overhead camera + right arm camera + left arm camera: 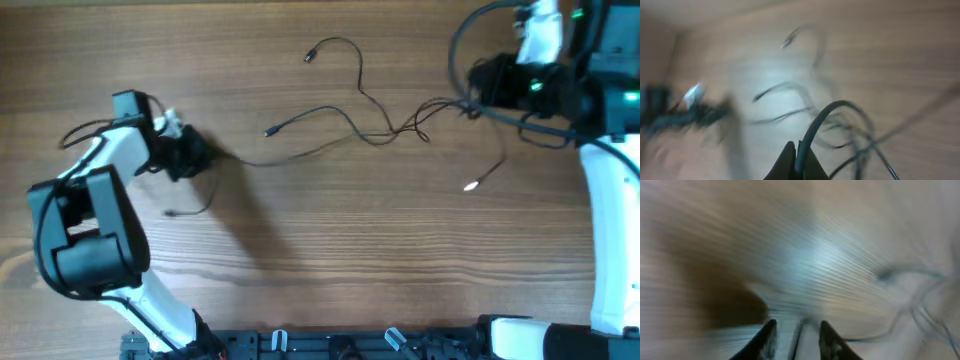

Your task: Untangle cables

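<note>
The wooden table fills the overhead view. The left arm occupies the left edge of the frame and the right arm the right edge.

**Location of the cables.** The cables lie across the upper centre of the frame, between the two arms. Their overall long axis runs left to right, rising slightly toward the upper right.

**Tool state.**
- The left gripper sits at the left end of the run. In the left wrist view its fingers stand a little apart with a thin dark line between them. They are opening and do not grip it.
- The right gripper sits at the upper right end. In the right wrist view its fingers are pressed together on a dark cord that arcs up and away from them.

**Governing relation.** The tangle lies just left of and slightly below the right gripper, and well apart from the left gripper. The right arm is the nearer one. One strand leads from the left gripper rightward into the tangle.

**Free ends.** Four plug ends leave the run:
- one points to the upper left;
- one points left at centre;
- one points left, below the left gripper;
- one points to the lower left, below the tangle.

Judgement: drawing the grippers apart along the left-right axis would load the tangle only once the left gripper holds a strand.
</note>
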Controlling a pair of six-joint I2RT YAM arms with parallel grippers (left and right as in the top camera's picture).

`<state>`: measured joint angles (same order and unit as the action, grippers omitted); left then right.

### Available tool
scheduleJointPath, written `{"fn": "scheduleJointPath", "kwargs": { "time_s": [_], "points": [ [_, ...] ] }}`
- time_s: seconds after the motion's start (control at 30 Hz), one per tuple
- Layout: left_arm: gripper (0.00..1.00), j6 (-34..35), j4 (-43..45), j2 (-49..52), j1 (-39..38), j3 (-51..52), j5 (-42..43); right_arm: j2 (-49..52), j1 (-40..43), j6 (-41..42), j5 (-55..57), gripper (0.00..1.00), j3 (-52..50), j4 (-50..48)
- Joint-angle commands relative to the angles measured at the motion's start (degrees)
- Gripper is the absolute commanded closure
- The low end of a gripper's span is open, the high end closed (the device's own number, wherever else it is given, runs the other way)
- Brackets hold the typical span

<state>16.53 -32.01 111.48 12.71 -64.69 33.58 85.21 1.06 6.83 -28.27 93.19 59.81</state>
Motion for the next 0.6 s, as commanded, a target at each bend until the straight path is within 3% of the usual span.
{"fn": "scheduleJointPath", "kwargs": {
  "time_s": [0.0, 0.03, 0.07, 0.1, 0.2, 0.27, 0.3, 0.33, 0.4, 0.5, 0.57],
  "points": [
    [0.46, -7.58, 4.9, -0.63, -4.63, 0.61, 25.16, 0.52, -8.28, -6.58, -4.5, 0.95, -4.48, 0.0],
    [0.3, -7.58, 8.94, -2.29, -6.47, 0.61, 32.81, 0.92, -10.78, -1.27, 4.76, 0.96, -6.73, -0.68],
    [0.06, -7.58, 12.02, -3.89, -7.74, 0.61, 37.7, 1.49, -11.32, 7.76, 11.93, 0.95, -8.09, -1.31],
    [0.0, -7.56, 14.36, -5.53, -8.83, 0.61, 40.81, 1.97, -11.15, 12.55, 13.68, 0.96, -8.61, -1.68],
    [0.0, -7.08, 16.83, -10.51, -12.11, 0.61, 41.62, 2.43, -10.38, 18.6, 0.92, 0.96, -8.61, -3.74],
    [0.0, -4.83, 16.83, -13.0, -14.14, 0.61, 38.18, 2.47, -10.54, 10.49, -3.93, 0.95, -8.63, -7.61],
    [0.0, -1.14, 17.29, -14.23, -15.58, 0.61, 34.21, 3.04, -10.58, 10.56, 6.62, 0.95, -8.68, -9.92],
    [0.0, 4.94, 18.1, -14.86, -17.03, 0.61, 29.55, 3.37, -10.27, 18.03, 8.66, 0.96, -8.68, -10.29],
    [0.0, 12.41, 19.67, -14.84, -19.41, 0.61, 28.5, 3.37, -10.25, 13.99, -1.64, 0.95, -8.68, -11.3],
    [0.0, 12.2, 19.82, -14.84, -24.81, 0.61, 28.74, 3.37, -10.4, 13.94, -9.18, 0.96, -8.68, -11.63],
    [0.0, 9.38, 22.45, -14.84, -29.66, 0.61, 29.57, 3.43, -9.57, 20.28, -9.42, 0.96, -8.68, -9.92]
  ]
}}
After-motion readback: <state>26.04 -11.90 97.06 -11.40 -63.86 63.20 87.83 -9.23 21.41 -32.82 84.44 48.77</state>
